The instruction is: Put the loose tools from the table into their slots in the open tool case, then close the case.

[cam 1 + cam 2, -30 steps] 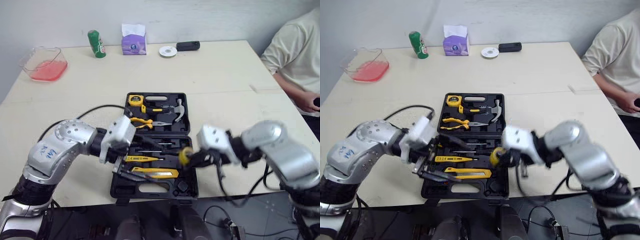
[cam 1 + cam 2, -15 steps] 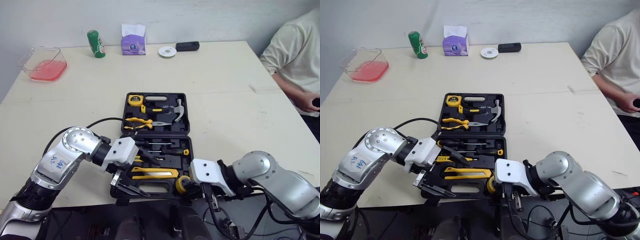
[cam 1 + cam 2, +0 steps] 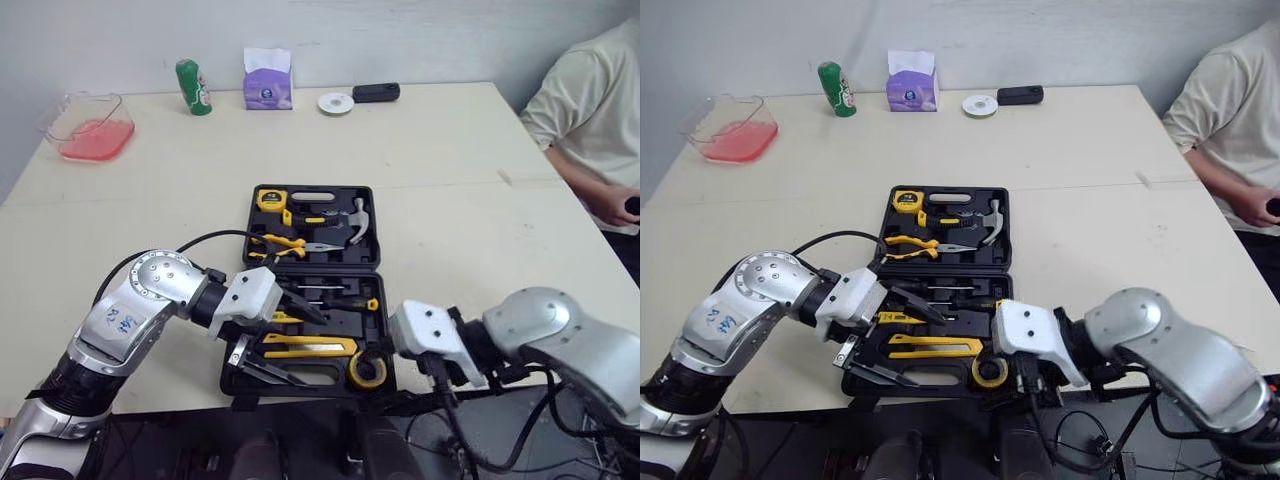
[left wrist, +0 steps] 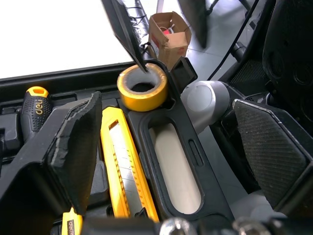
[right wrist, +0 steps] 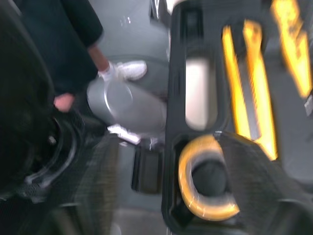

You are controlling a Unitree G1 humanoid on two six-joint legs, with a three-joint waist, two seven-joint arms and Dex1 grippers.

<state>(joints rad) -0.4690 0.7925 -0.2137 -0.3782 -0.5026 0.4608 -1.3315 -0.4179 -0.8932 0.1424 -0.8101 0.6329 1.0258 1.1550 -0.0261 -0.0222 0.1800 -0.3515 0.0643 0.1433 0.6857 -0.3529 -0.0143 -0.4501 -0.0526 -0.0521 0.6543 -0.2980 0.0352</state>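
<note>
Black fingers of the left tool (image 3: 312,351) stand spread wide over the near-left part of the tool case (image 3: 314,270). One is above the screwdriver row (image 3: 325,290) and one runs low along the front rim, and they grip nothing. Its cable (image 3: 215,236) loops just beside the lid half (image 3: 372,228), and my guess is that it could catch when the lid swings over. A careless sweep of the low finger could also lever the yellow utility knife (image 3: 310,346) out of its bed. It could equally shove the case, which lies at the very front edge of the surface (image 3: 450,150).

Further right, the yellow tape roll (image 3: 367,370) sits in the near-right corner pocket. In the left wrist view it looks roughly level, though I cannot tell whether it is pressed fully home. The right tool (image 5: 168,147) hangs at that corner with its fingers apart, and one thin tip reaches into the roll's hole. That is the main hazard. Drawn back at a slant, the tip would likely hook the roll, lift it out and send it over the edge. A roll left proud would keep the lid from latching.
</note>
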